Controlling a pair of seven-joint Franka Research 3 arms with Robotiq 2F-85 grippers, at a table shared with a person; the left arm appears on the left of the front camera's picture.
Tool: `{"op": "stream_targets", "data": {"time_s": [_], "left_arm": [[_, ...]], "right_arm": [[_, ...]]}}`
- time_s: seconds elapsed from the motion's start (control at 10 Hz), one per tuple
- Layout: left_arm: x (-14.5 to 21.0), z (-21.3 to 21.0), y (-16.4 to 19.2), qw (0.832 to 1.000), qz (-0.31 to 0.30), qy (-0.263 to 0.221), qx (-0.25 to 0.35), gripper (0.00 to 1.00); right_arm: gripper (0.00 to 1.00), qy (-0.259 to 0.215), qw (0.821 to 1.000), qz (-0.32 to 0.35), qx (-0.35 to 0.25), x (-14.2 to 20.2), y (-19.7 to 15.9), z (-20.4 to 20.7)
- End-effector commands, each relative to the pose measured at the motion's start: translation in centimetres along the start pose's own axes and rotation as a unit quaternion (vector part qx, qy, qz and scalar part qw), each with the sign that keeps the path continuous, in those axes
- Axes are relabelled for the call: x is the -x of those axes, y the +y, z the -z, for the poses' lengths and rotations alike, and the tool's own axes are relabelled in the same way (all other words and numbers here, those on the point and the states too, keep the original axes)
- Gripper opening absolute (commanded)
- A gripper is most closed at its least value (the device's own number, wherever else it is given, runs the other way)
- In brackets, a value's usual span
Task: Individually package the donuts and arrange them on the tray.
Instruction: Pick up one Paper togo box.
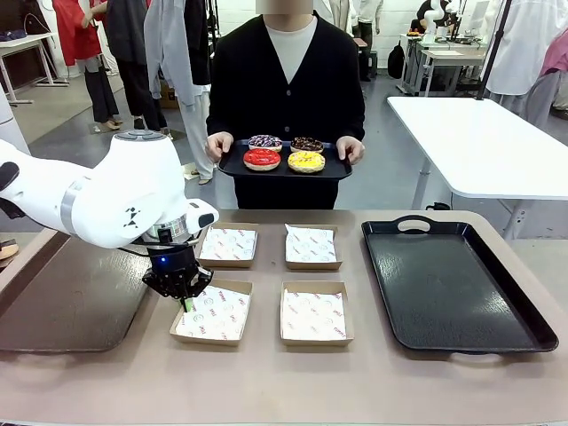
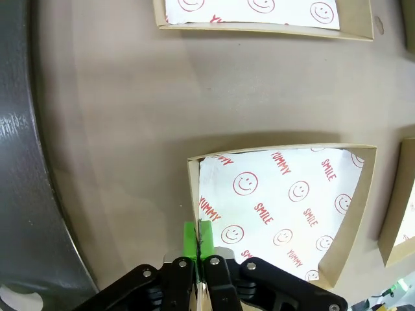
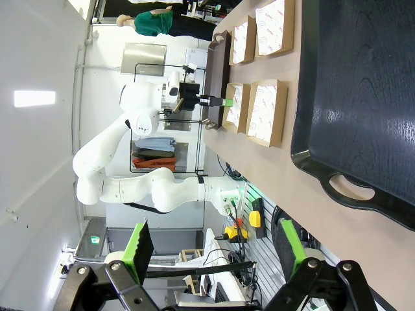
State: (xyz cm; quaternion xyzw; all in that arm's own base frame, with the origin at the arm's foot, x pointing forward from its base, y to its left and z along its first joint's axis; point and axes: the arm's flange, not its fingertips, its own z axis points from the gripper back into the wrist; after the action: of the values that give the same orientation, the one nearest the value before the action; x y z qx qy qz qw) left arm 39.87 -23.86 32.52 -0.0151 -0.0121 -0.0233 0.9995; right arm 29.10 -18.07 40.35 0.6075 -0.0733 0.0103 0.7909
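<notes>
The donuts (image 1: 284, 153), four iced rings, sit on a small black tray (image 1: 232, 169) that the person holds at the far side of the counter (image 1: 266, 382), well apart from both arms. They look soft and light, with icing that would smear, so they are best taken gently by the outer sides, below the glaze. The left gripper (image 1: 186, 299) is clamped on the side wall of the near-left box (image 2: 285, 201); whether it also catches the paper liner is unclear. The right gripper (image 3: 215, 233) hangs spread and empty.
</notes>
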Motion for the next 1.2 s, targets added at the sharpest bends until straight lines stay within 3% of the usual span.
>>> {"op": "stream_targets", "data": {"time_s": [0.0,0.6,1.1], "left_arm": [[0.5,-1.3,-1.0,0.999,-0.033,0.003,-0.007,0.0],[2.2,-15.3,-2.0,0.999,-0.009,-0.03,-0.008,0.0],[-5.7,-21.1,-1.5,0.998,-0.055,-0.02,-0.011,0.0]], "right_arm": [[1.0,-0.004,1.0,0.003,-0.001,-0.1,0.1,0.0],[1.0,-0.004,1.0,0.003,-0.001,-0.1,0.1,0.0],[1.0,-0.004,1.0,0.003,-0.001,-0.1,0.1,0.0]]}}
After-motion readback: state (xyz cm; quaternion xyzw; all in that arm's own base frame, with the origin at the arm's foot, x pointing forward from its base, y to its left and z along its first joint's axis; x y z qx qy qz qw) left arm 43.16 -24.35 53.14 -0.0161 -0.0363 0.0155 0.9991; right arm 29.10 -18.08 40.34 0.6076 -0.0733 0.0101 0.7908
